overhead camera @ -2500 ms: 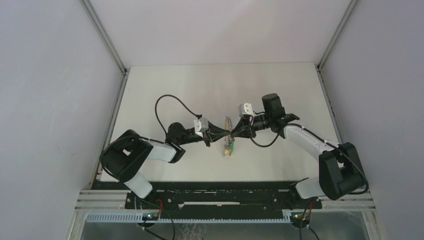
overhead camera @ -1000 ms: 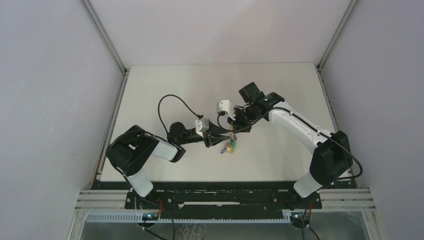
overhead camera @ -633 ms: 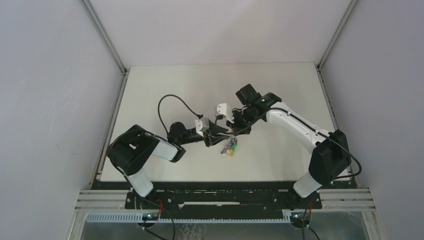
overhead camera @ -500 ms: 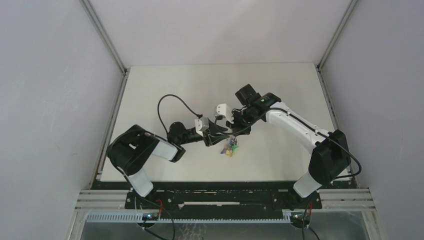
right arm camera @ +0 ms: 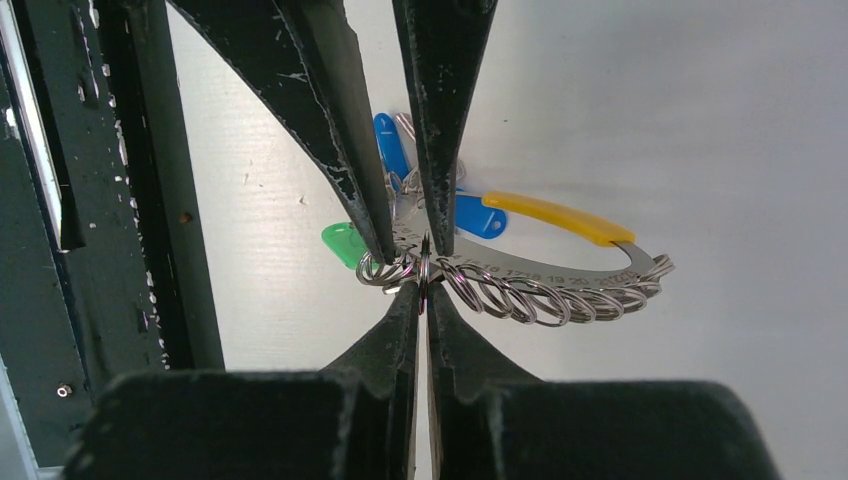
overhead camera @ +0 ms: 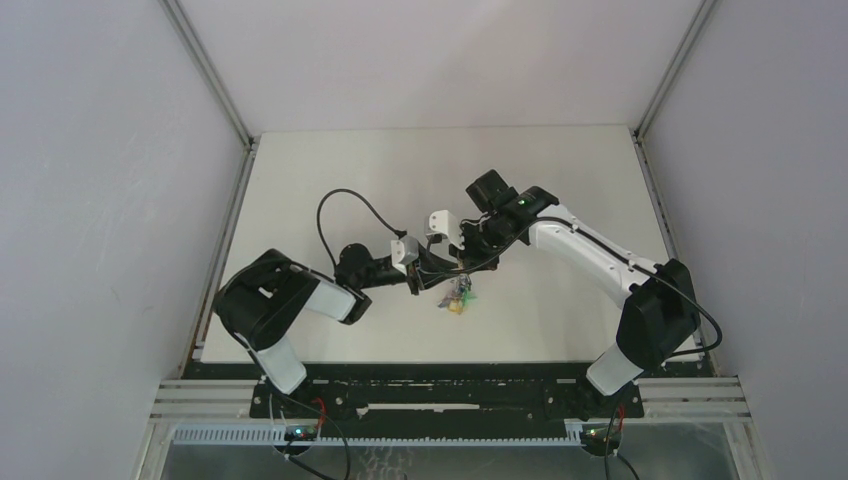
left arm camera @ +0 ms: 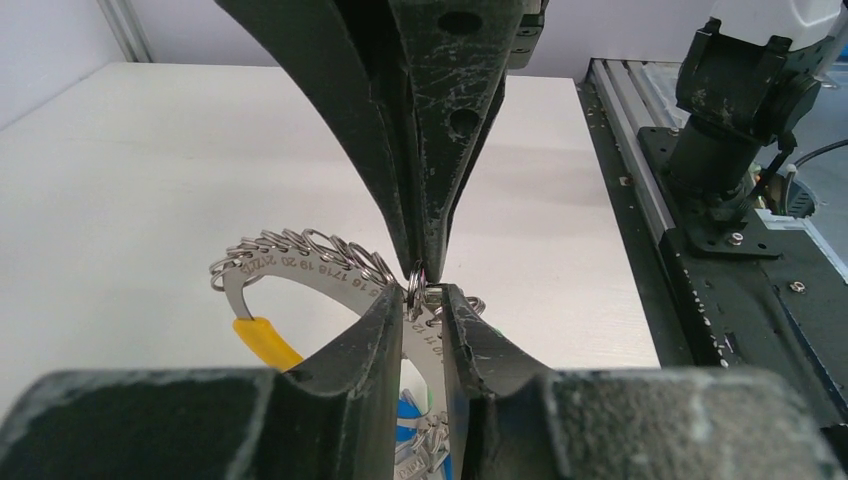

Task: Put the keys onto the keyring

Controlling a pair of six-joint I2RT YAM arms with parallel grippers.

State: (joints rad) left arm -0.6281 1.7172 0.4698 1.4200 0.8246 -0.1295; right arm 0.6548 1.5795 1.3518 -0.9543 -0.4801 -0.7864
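Observation:
The keyring is a silvery numbered band (left arm camera: 300, 268) with a row of small split rings (right arm camera: 540, 290), a yellow-orange sleeve (right arm camera: 545, 215), and blue (right arm camera: 388, 135) and green (right arm camera: 343, 243) tags. In the top view its bunch (overhead camera: 460, 293) hangs just above the table at the middle. My left gripper (left arm camera: 418, 300) is slightly open at the numbered band. My right gripper (right arm camera: 421, 290) comes from the opposite side and is shut on one small split ring at the band. Both grippers meet tip to tip in the top view, left (overhead camera: 440, 272) and right (overhead camera: 458, 255). The black-headed key is hidden.
The black rail (left arm camera: 700, 250) and the right arm's base (left arm camera: 740, 100) lie along the table's near edge. A black cable (overhead camera: 340, 205) loops above the left arm. Grey walls enclose the white table (overhead camera: 330, 160) on three sides.
My right arm has turned at the wrist, its gripper still meeting the left gripper's tips at the ring. The left gripper has loosened its hold of the keyring almost in place.

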